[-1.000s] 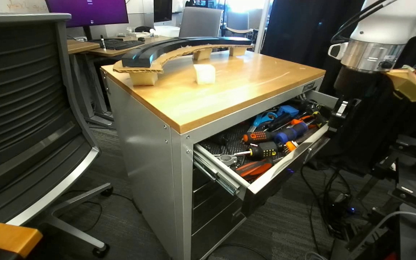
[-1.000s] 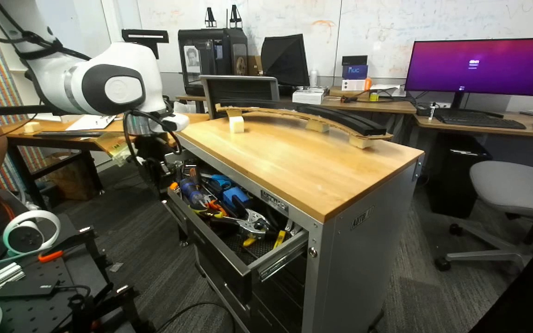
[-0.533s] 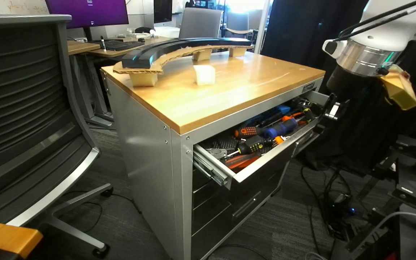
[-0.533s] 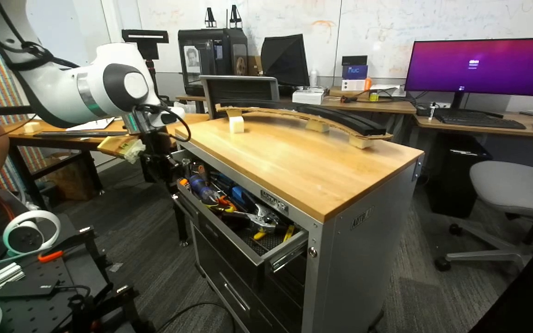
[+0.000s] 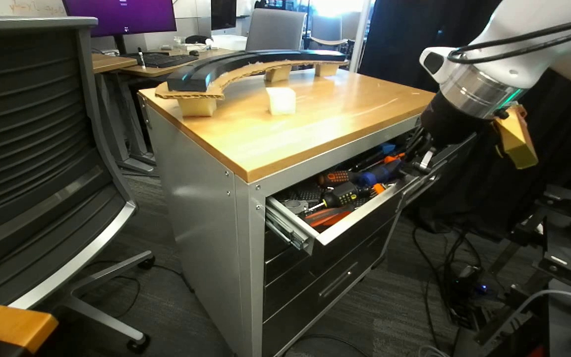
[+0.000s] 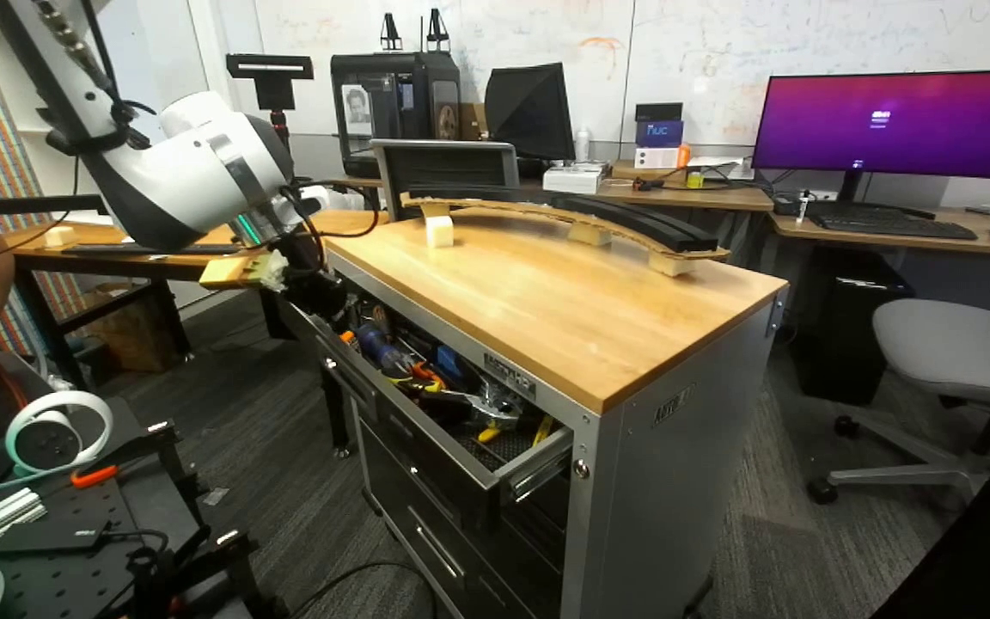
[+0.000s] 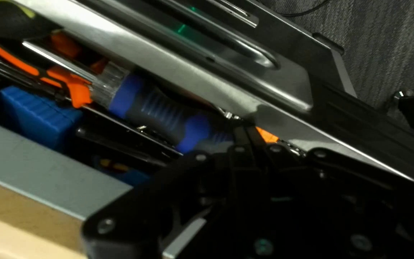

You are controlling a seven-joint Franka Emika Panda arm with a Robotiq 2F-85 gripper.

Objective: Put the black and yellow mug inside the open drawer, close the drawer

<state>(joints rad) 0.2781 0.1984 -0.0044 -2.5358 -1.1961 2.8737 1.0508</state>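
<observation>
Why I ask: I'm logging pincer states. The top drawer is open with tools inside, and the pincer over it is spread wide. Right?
Not quite: the wrist view shows the pincer with its fingers together, not spread wide. The top drawer is open with tools inside, as you say.

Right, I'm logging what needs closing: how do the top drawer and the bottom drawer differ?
The top drawer is pulled out; the bottom drawer looks shut.
The top drawer shows tools inside; the bottom drawer's contents are hidden.
The top drawer exposes a side rail; the bottom drawer shows none.
Both look dark at the front.
</observation>
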